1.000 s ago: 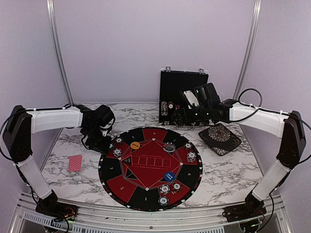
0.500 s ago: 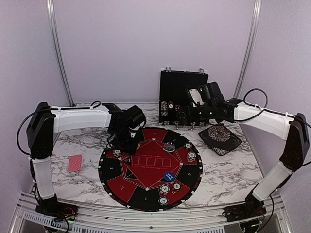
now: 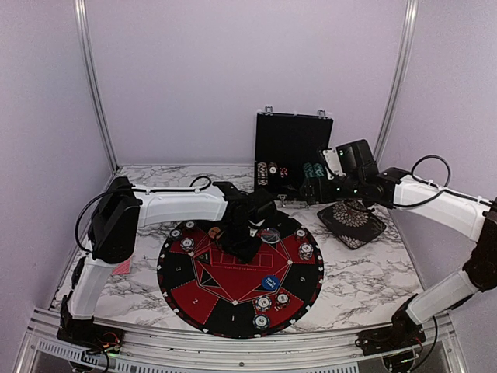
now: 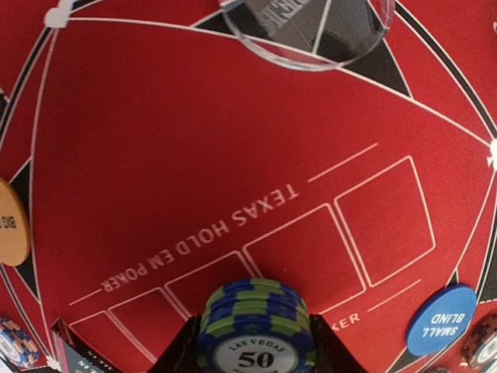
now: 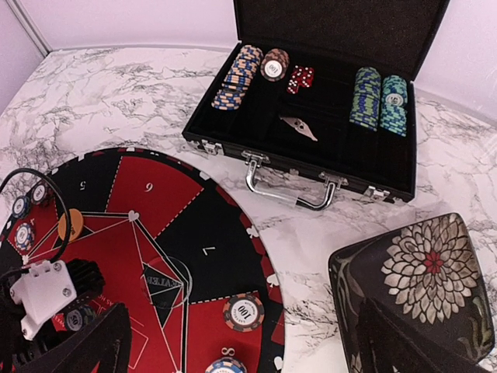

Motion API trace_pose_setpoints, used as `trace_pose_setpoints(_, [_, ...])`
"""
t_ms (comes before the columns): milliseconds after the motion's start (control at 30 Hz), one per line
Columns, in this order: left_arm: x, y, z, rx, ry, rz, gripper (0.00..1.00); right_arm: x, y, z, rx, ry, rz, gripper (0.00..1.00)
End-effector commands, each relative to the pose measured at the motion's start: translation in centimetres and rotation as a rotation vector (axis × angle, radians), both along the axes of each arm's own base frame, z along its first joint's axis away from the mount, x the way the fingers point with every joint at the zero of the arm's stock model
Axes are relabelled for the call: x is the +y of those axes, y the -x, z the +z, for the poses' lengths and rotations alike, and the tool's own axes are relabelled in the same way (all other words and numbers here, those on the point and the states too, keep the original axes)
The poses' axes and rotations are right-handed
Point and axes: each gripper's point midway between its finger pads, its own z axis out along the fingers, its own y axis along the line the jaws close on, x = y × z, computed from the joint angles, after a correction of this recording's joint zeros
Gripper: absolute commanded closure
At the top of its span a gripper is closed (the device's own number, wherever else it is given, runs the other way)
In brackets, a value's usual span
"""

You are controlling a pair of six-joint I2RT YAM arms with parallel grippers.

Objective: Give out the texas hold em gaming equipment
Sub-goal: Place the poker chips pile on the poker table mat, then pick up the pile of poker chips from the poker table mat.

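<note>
Here, left claw (image 4: 255, 351) clamps a "LAS VEGAS 50" chip stack (image 4: 256, 311); right claw (image 5: 248, 346) gapes empty.

I work on a white marble-patterned worktop (image 3: 373, 287) veined in grey. Plain lilac walls (image 3: 233, 70) close in behind it and at both sides. Two aluminium posts (image 3: 92, 85) rise from its far corners, and a metal rail (image 3: 194, 343) runs along its near edge. The light falls soft and even.
</note>
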Motion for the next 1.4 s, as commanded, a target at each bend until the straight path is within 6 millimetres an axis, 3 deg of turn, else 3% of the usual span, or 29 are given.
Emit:
trace_pose_setpoints(0, [-0.6, 0.6, -0.5, 0.017, -0.027, -0.004, 0.63, -0.8, 0.3, 1.3, -0.027, -0.019, -0.028, 0.02])
trace_pose_setpoints(200, [-0.7, 0.9, -1.1, 0.017, -0.04, -0.006, 0.58, -0.9, 0.7, 1.3, -0.021, -0.02, -0.021, 0.02])
trace_pose_setpoints(367, [-0.4, 0.8, -0.5, -0.001, -0.041, -0.003, 0.43, -1.1, 1.1, 1.5, -0.012, -0.009, -0.017, 0.02])
trace_pose_setpoints(600, [-1.5, 0.1, 2.2, -0.049, 0.047, -0.004, 0.17, -1.2, 1.9, 1.1, 0.023, -0.002, -0.005, 0.02])
trace_pose_setpoints(800, [-1.2, -1.0, 5.7, -0.094, 0.142, -0.005, 0.07, 0.5, 2.5, 0.1, 0.093, -0.054, 0.056, 0.02])
trace_pose_setpoints(1000, [3.1, -2.8, 8.9, -0.155, 0.264, 0.061, 0.03, 3.2, 2.9, -1.5, 0.181, -0.092, 0.11, 0.04])
trace_pose_setpoints(1200, [10.1, -5.2, 12.2, -0.223, 0.419, 0.199, 0.01, 8.8, 4.3, -3.7, 0.268, -0.009, 0.18, 0.07])
trace_pose_setpoints(1367, [15.1, -6.0, 14.1, -0.298, 0.466, 0.289, 0.01, 13.1, 6.0, -6.5, 0.351, 0.058, 0.245, 0.12])
